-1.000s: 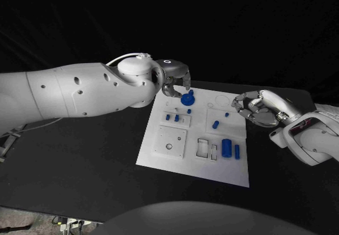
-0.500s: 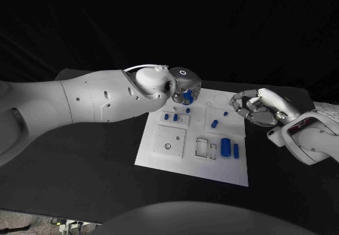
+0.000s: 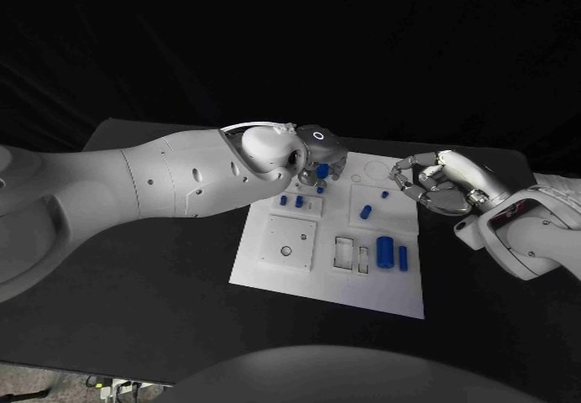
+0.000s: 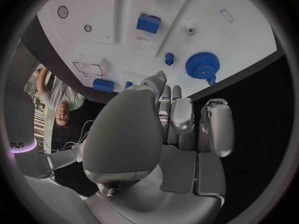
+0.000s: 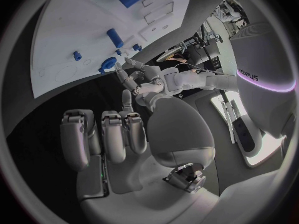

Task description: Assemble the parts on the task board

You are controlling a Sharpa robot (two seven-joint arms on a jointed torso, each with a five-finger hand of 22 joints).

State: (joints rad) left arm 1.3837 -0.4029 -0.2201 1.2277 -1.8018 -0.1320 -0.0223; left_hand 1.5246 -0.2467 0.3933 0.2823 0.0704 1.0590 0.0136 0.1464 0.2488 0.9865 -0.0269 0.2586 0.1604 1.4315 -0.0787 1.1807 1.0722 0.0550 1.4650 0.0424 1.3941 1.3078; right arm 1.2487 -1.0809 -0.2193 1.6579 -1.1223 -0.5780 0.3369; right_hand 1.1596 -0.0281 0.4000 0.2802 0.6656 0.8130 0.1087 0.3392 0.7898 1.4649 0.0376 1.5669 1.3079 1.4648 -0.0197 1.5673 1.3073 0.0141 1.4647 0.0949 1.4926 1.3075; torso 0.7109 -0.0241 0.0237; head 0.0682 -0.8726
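**Gear at the board's far edge, both hands empty**

The blue gear (image 4: 202,65) lies flat near the far edge of the task board (image 3: 303,273), its axis upright. The long blue cylinder (image 3: 385,251) lies nearer the robot, its long axis running far to near. The left hand (image 3: 317,155) hovers over the gear, fingers (image 4: 215,129) apart, holding nothing. The right hand (image 3: 438,185), beside the board over the desk (image 3: 145,294), has its fingers curled in, empty.

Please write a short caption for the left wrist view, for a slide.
The left hand, holding nothing, above the white task board, with the blue gear lying just beyond its fingertips.
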